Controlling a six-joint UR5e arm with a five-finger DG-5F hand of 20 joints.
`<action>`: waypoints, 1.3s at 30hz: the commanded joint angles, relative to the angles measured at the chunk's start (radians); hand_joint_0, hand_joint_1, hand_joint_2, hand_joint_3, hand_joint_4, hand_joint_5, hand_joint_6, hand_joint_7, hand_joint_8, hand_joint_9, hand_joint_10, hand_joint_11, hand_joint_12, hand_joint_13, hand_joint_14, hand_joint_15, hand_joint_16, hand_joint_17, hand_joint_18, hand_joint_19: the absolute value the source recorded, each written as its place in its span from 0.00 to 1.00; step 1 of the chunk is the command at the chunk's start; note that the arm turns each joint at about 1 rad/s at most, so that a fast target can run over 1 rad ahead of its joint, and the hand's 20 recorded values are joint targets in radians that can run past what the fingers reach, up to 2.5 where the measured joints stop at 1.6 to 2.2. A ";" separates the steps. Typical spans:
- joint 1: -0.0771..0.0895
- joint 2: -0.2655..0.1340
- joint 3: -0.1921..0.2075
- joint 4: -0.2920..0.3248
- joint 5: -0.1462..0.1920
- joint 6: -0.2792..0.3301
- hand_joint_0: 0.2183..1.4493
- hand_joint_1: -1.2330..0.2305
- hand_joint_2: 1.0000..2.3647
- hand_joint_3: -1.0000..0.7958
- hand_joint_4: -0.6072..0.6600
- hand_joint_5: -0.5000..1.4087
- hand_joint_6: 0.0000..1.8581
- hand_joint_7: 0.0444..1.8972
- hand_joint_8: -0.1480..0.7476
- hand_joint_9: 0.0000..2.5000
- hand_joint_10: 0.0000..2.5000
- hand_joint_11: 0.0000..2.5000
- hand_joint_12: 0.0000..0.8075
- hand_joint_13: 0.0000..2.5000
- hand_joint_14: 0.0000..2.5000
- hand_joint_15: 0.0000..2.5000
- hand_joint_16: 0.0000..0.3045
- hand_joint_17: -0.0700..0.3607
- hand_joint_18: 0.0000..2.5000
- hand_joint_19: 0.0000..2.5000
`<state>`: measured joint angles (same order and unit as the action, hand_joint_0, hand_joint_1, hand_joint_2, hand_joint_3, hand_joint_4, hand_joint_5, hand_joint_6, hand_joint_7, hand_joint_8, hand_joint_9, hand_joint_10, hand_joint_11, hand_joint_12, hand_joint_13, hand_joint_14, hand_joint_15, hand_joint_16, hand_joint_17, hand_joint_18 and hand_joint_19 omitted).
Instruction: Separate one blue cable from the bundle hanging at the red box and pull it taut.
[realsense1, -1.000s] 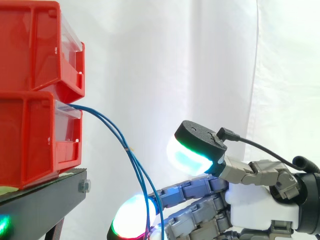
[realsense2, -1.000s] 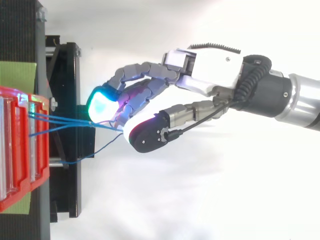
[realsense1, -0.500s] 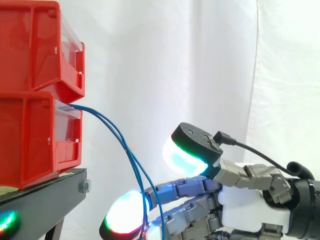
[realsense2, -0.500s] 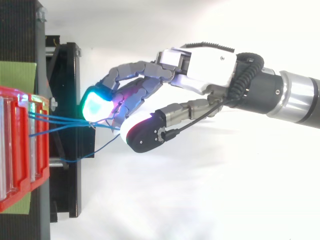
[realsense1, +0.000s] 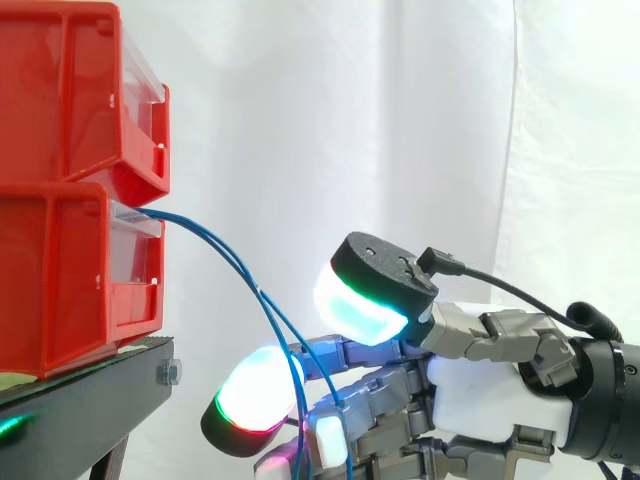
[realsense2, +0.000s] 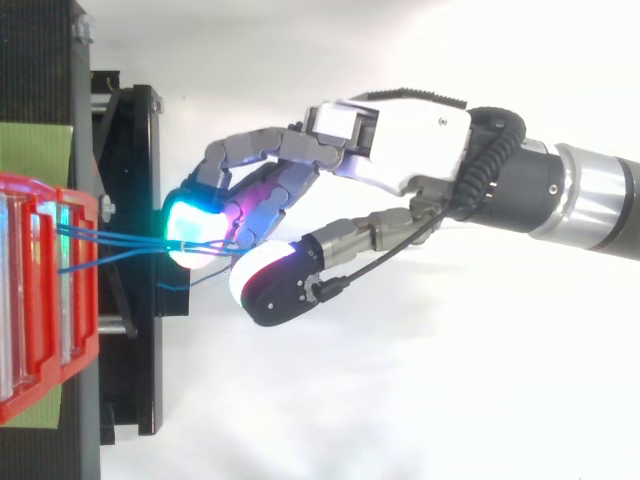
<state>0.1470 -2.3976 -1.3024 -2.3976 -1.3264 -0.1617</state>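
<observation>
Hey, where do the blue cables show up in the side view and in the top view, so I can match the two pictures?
Side view: the blue cables leave the lower of the red bins at left and slope down right to the robot hand.
Top view: the blue cables run level at middle left, from the red bins to the robot hand.
Shared landmark: the red bins, where the cables start.

The red bins (realsense1: 60, 250) are glossy moulded plastic with clear plastic fronts. Under them the stand (realsense1: 90, 400) looks like matt black metal, with a bright steel bolt (realsense1: 168, 373) at its corner. The curtain (realsense1: 400, 120) is soft white cloth. The blue cables (realsense1: 262, 293) have a smooth sheath. The hand (realsense2: 410, 135) wears a glossy white plastic shell, and the arm (realsense2: 590, 195) shows brushed silver metal.
</observation>
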 joint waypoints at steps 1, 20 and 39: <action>0.002 0.000 0.006 0.000 -0.004 -0.007 0.34 0.39 0.01 0.34 0.70 0.19 0.27 0.55 0.55 0.41 0.01 0.28 0.37 0.36 0.01 0.19 0.09 0.30 0.23 0.14; 0.006 0.000 0.022 0.011 -0.030 -0.024 0.35 0.40 0.01 0.44 0.59 0.19 0.33 0.57 0.54 0.46 0.01 0.40 0.39 0.40 0.01 0.23 0.09 0.30 0.25 0.15; -0.003 0.002 0.022 0.022 -0.051 -0.012 0.29 0.47 0.00 0.28 0.60 0.17 0.47 0.44 0.56 0.48 0.00 0.45 0.41 0.41 0.01 0.25 0.10 0.32 0.26 0.17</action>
<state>0.1480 -2.3963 -1.2809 -2.3762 -1.3691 -0.1752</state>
